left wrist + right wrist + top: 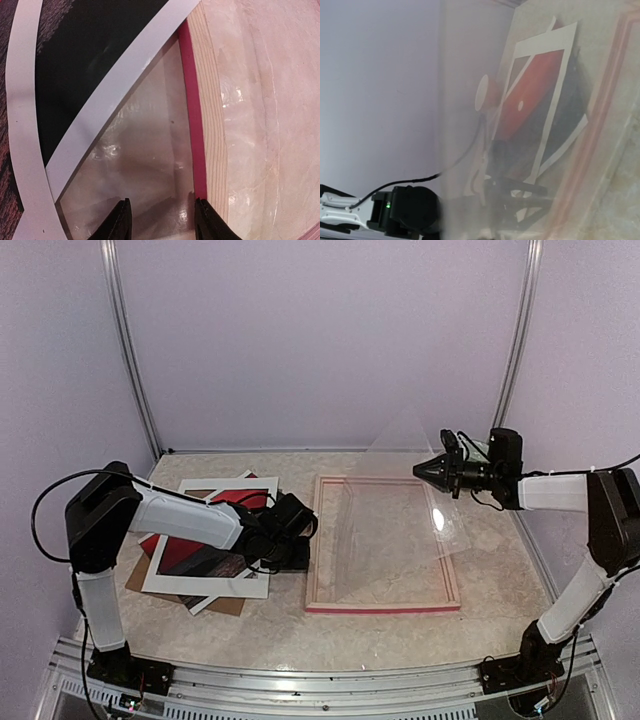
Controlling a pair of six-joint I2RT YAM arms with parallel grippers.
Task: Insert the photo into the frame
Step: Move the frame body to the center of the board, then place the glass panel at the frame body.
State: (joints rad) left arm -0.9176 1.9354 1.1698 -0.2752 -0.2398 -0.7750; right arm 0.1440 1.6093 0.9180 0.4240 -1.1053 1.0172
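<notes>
Two tools are in view: the left tool [288, 538] hangs with its fingers partly apart, gripping nothing, low over the desk [400, 640] between the white mat [200, 587] and the frame [385, 607]. The right tool [420, 471] is pinched tight on a clear sheet [400, 520] tilted above the frame. The photo [180, 552] lies under the mat, left of the frame, which lies flat mid-desk.

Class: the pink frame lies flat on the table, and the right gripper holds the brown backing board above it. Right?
No. The right gripper holds a clear sheet, not the brown board. The top external view shows the sheet tilted above the frame, which does lie flat on the table.
</notes>
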